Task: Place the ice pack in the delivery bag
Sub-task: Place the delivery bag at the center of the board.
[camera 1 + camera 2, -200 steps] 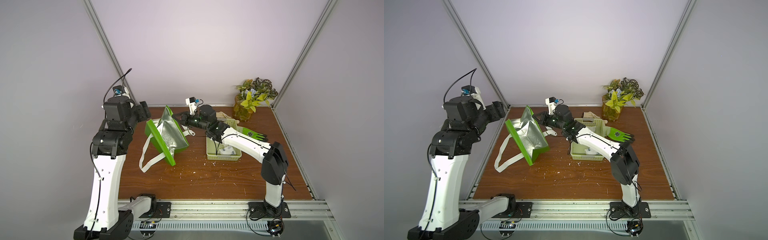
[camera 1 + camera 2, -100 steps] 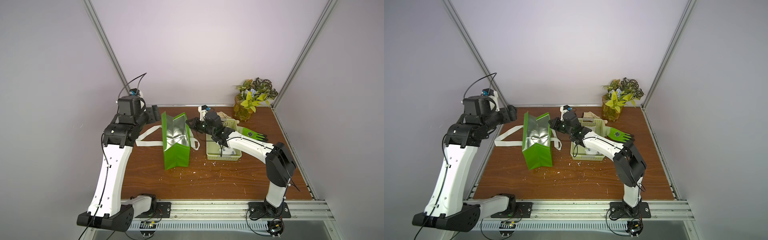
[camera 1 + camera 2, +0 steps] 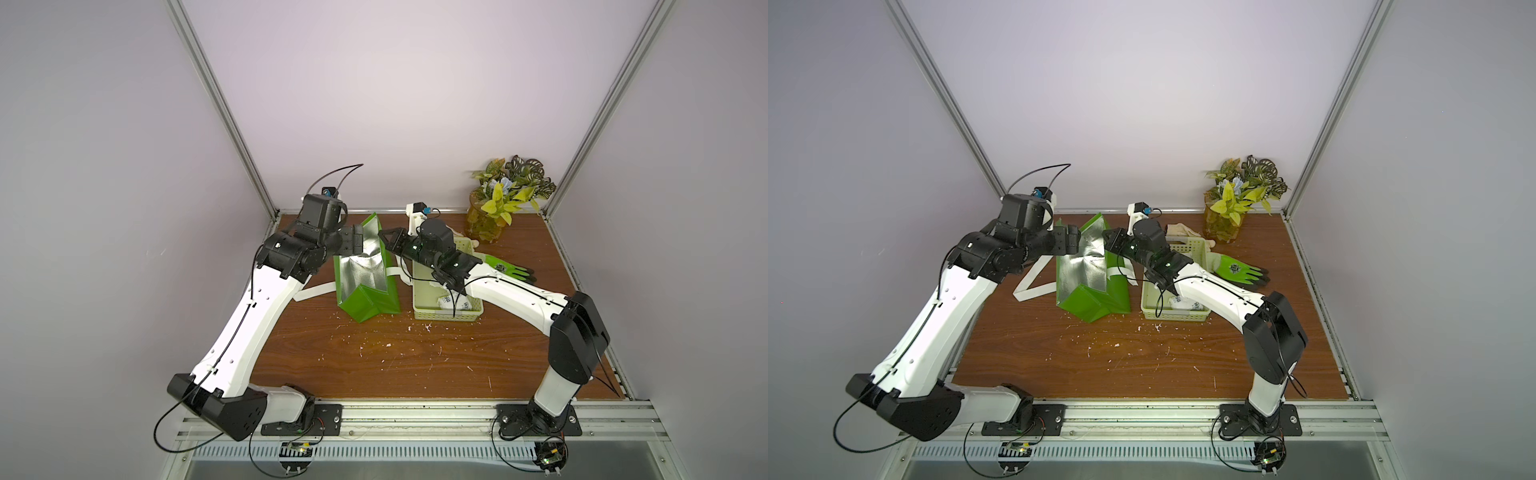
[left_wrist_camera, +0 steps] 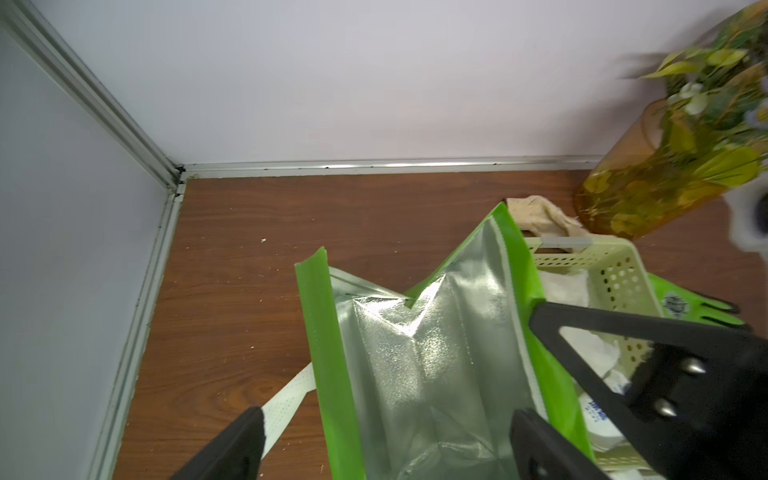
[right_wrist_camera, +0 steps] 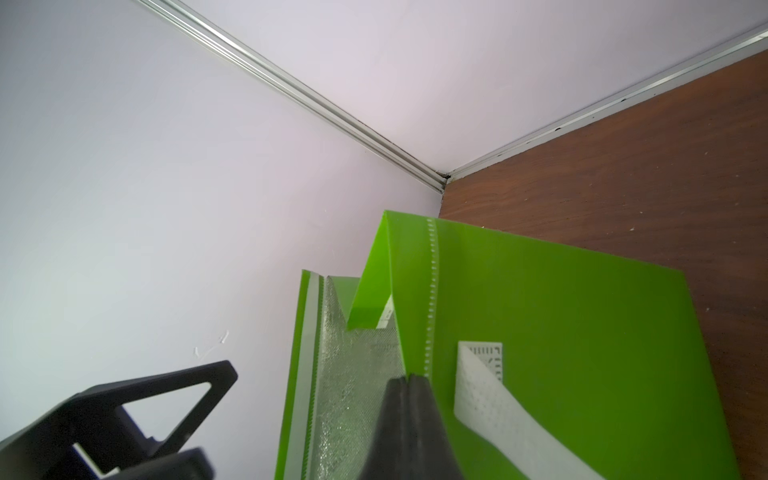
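Observation:
The delivery bag [image 3: 368,300] [image 3: 1090,305] stands on the wooden table with its mouth up and its silver lining [image 4: 415,365] showing. My right gripper [image 3: 384,235] [image 3: 1106,240] [image 5: 409,380] is shut on the rim of the bag's right wall [image 5: 540,332]. My left gripper [image 3: 355,245] [image 3: 1069,243] [image 4: 386,440] is open at the bag's left rim, and that green edge [image 4: 328,374] lies between its fingers without touching them. A white packet with blue print [image 3: 453,302] [image 4: 594,411], apparently the ice pack, lies in the pale basket.
The pale green perforated basket [image 3: 424,291] [image 3: 1148,301] sits right beside the bag. A green glove [image 3: 511,268] lies to the right of the basket, with a beige cloth [image 3: 1179,230] and a potted plant [image 3: 494,208] at the back. A white strap [image 3: 311,293] trails left of the bag.
The bag has gone from tilted and lifted to standing on the table, turned mouth up. My left arm came down to its left rim with the jaws wider apart. The right gripper kept its hold.

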{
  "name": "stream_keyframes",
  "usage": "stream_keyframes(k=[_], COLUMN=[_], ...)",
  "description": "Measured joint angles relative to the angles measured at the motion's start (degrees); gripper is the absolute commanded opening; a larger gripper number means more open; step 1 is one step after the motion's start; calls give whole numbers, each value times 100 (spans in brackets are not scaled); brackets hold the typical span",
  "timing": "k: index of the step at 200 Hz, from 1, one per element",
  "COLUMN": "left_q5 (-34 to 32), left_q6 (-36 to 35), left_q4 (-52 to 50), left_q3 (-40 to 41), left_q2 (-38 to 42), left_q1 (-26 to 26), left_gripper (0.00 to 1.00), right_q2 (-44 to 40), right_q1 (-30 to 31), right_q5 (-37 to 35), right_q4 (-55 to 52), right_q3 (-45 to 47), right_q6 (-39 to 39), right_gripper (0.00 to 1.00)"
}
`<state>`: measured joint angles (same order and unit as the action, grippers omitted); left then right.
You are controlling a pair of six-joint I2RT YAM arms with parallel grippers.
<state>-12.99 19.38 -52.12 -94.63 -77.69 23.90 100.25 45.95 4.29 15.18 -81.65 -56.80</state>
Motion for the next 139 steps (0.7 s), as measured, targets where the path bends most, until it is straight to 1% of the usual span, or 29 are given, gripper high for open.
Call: stream_keyframes(k=[21,37,56,74,92,115,139], left_q5=[-306,-337,-339,-409,-490,-566,-605], left_q6=[13,17,15,-7,-15,-26,-37], left_q4=[-103,-127,-142,-173,-195,-195,-195], left_q3=[50,111,251,382,457,466,466], left_q2=[-24,-22,-50,-131,-225,-275,-275], left_q1=[46,46,46,46,46,46,46], left_gripper=[91,87,80,65,54,35,21], right_q2=[0,0,0,0,0,0,0], right_q1=[0,0,0,0,0,0,0], right_q5=[-7,-46,-103,-107,-111,-111,-111], right_q4=[0,-2,-2,-2,-2,-4,-2], right_q3=[0,0,0,0,2,9,46], right_q6=[2,11,26,28,42,48,83], right_gripper=[0,0,0,0,0,0,0])
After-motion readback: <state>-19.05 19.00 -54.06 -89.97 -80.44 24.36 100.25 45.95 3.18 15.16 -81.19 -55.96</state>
